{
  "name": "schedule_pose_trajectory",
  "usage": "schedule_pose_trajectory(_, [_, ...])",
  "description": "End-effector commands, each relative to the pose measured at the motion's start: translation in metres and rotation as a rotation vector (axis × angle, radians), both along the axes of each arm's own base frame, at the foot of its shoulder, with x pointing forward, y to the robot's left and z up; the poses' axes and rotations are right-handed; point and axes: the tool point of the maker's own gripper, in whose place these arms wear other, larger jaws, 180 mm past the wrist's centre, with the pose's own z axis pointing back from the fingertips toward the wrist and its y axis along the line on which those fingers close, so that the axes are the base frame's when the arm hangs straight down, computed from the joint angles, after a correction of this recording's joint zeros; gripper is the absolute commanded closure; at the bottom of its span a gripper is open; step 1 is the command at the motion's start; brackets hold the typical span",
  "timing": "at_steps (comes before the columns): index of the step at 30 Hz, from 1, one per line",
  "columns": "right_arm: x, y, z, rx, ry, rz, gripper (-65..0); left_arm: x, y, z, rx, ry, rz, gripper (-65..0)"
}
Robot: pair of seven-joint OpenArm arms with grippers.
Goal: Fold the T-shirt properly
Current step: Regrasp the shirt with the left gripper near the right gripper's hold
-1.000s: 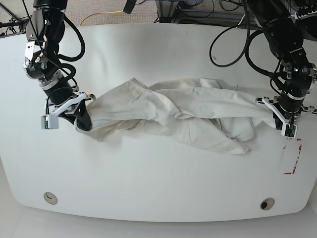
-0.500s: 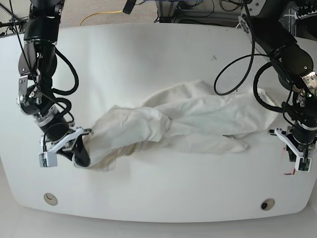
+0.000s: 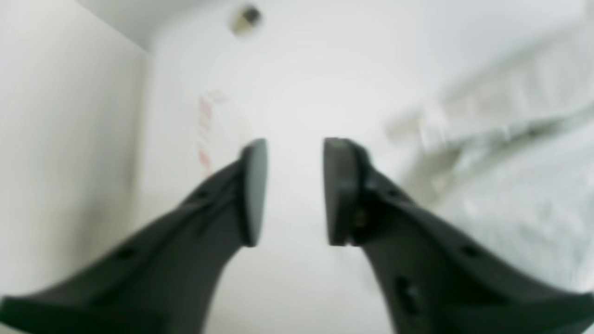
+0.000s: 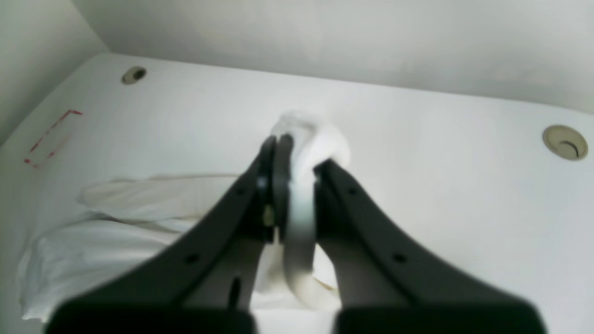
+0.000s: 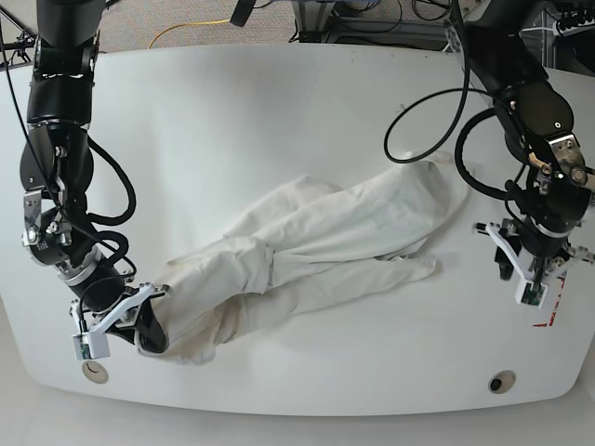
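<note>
Cloth is all you have to work with: the T-shirt (image 5: 307, 246) lies in a long twisted rope slanting across the desk (image 5: 279, 111), from the near corner on the base view's left up toward the far right, and none of its print shows. Judge it soft, light and limp; it will sag, drag and keep its twist when pulled from one end, and it should not slip much on the matte top.

Your right end effector (image 4: 292, 185) is pressed together on a bunched corner of the fabric at the low end of the rope, with a knob of white cloth poking out past the fingertips (image 4: 278, 153). That pinch holds a wad, so you cannot tell from here which edge it is.

Your left end effector (image 3: 294, 190) stands spread with nothing between its pads; bare desk shows through the gap and the fabric lies off to one side of it. In the base view it hangs just beyond the shirt's far end, apart from the cloth.

For a proper fold, I would judge the shirt needs untwisting and spreading flat first. Take hold at seams, such as hem corners or shoulders, where the cloth is doubled and gives least.

A red-taped rectangle (image 5: 548, 307) lies beside the left end effector, and a cable grommet (image 5: 502, 382) sits near the front edge.
</note>
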Motion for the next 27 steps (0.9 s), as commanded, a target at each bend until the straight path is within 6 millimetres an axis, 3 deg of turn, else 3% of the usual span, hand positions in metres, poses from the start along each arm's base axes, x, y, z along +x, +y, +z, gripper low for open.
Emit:
schedule_pose_trajectory(1, [0.001, -0.003, 0.016, 0.007, -0.056, -0.002, 0.0, -0.002, -0.011, -0.002, -0.032, -0.038, -0.023, -33.1])
schedule_pose_trajectory(4, [-0.004, -0.002, 0.007, 0.009, -0.035, 0.002, 0.0, -0.018, -0.025, -0.029, -0.073, 0.002, -0.047, -46.0])
schedule_pose_trajectory(6, [-0.006, -0.002, 0.002, 0.007, -0.024, 0.0, 0.0, -0.025, -0.033, -0.041, -0.09, 0.024, -0.071, -51.3])
schedule_pose_trajectory(11, [-0.009, 0.002, -0.008, 0.027, -0.004, 0.002, 0.0, -0.036, -0.05, -0.073, -0.102, 0.103, -0.176, -51.9])
schedule_pose_trajectory(16, [-0.012, 0.003, -0.016, 0.032, 0.014, 0.001, 0.0, -0.037, -0.048, -0.105, -0.154, 0.184, -0.172, -51.9])
schedule_pose_trajectory(22, [-0.015, 0.004, -0.021, 0.036, 0.025, 0.002, 0.0, -0.031, -0.053, -0.119, -0.208, 0.184, -0.181, -51.9])
schedule_pose_trajectory(27, [-0.015, 0.003, -0.023, 0.036, 0.029, -0.001, 0.0, -0.034, -0.044, -0.127, -0.198, 0.212, -0.173, -51.9])
